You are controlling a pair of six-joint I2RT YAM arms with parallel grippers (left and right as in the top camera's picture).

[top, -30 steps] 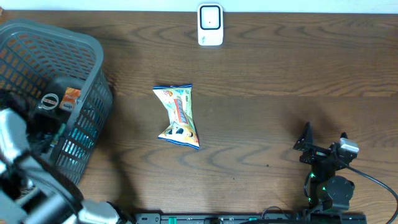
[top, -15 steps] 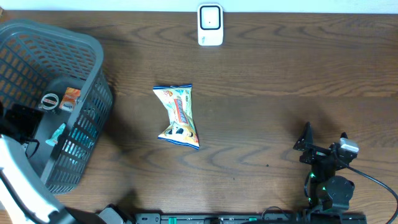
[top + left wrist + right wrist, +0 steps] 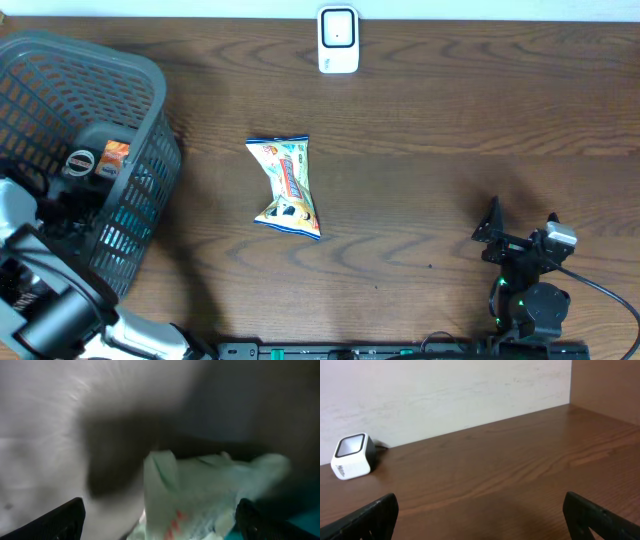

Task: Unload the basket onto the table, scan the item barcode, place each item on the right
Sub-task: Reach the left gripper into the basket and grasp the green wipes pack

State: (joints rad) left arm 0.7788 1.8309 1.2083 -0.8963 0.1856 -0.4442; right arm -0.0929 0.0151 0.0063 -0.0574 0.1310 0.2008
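Dark wood table [image 3: 450, 120]: grey basket [image 3: 150, 90] left, snack packet [image 3: 288, 187] centre, white scanner [image 3: 338, 40] far edge

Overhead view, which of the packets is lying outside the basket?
The blue-edged yellow packet on the bare wood below the scanner; the small orange packet sits inside the grey basket.

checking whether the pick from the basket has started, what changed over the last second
The left arm shifted a little over the basket, then dipped lower into it. The left gripper now stands open over a pale packet, with nothing visibly gripped. The basket, the snack bag, the scanner and the open right gripper stayed put.
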